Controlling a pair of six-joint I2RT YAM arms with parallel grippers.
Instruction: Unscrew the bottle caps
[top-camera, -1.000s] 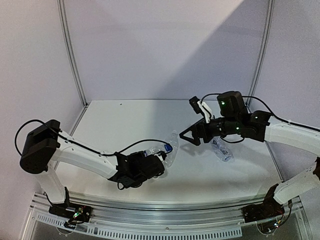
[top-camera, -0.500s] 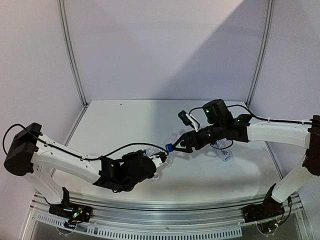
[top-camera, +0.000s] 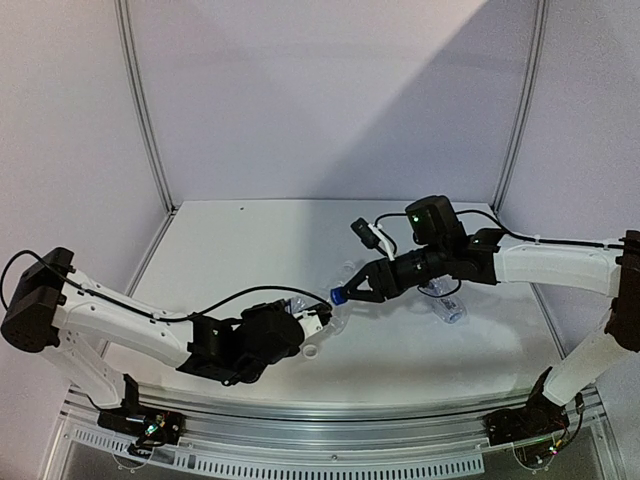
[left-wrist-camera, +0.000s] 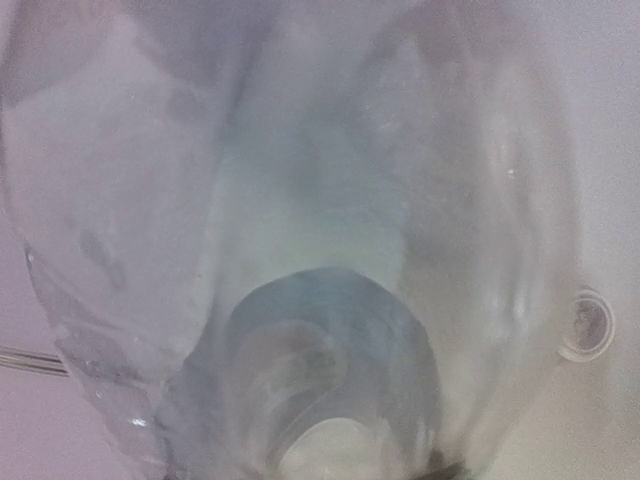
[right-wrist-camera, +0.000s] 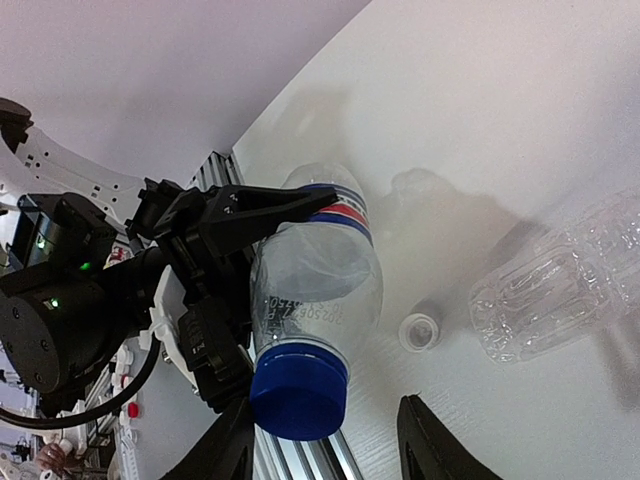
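Clear glossy plastic bottle (right-wrist-camera: 315, 285), matt blue plastic cap (right-wrist-camera: 298, 392), smooth white table (right-wrist-camera: 520, 120).

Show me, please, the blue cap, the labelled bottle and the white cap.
blue cap (right-wrist-camera: 298, 405): right wrist view, side wall.
labelled bottle (right-wrist-camera: 318, 290): right wrist view, clear body.
white cap (right-wrist-camera: 419, 331): right wrist view, middle.

White table (top-camera: 240, 250), pale lilac walls (top-camera: 330, 90), two metal uprights (top-camera: 143, 100), aluminium rail (top-camera: 350, 440) at near edge
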